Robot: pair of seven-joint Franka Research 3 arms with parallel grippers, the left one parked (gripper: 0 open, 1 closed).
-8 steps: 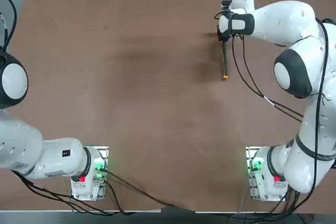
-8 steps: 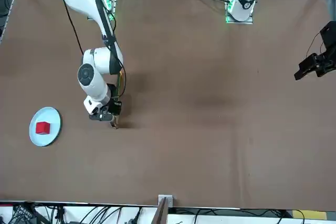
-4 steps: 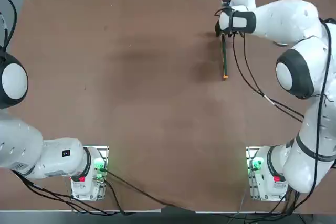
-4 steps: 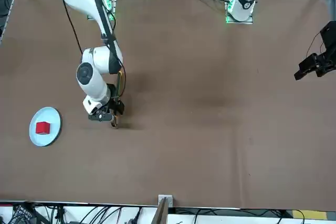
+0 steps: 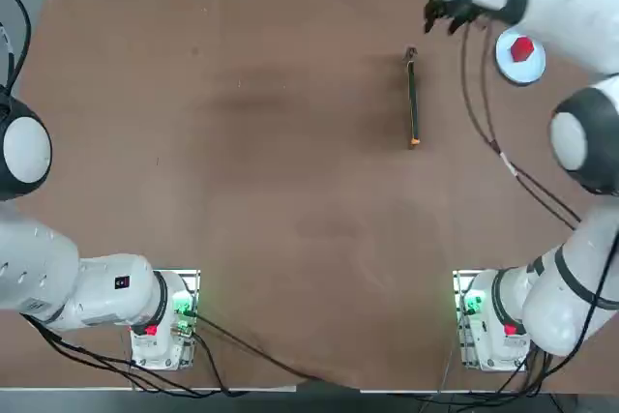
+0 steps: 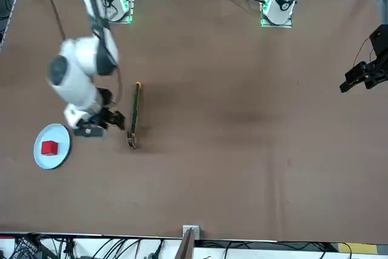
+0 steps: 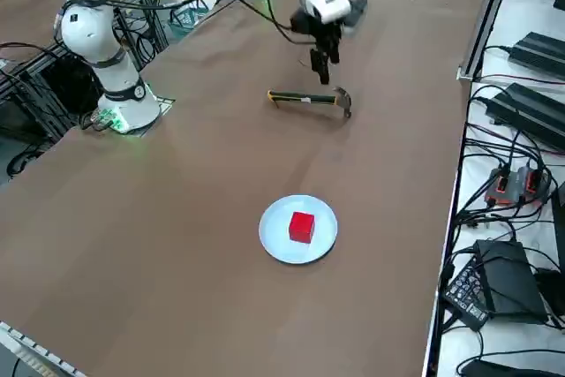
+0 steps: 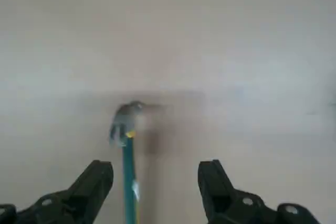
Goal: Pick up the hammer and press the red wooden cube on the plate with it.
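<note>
While the fingers (image 8: 97, 184) of the right gripper (image 7: 322, 64) are spread wide and empty above the hammer (image 7: 307, 100), the tool is left flat on the brown desk (image 7: 177, 218). The red wooden cube (image 7: 302, 227) is kept on the plate (image 7: 274, 240) nearby. Cables and equipment are seen beyond the edge.

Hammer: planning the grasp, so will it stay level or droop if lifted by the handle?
The hammer looks stiff and slim, so probably light. Its dark head sits at one end, so that end may dip. The open right pincer hangs above it.
</note>
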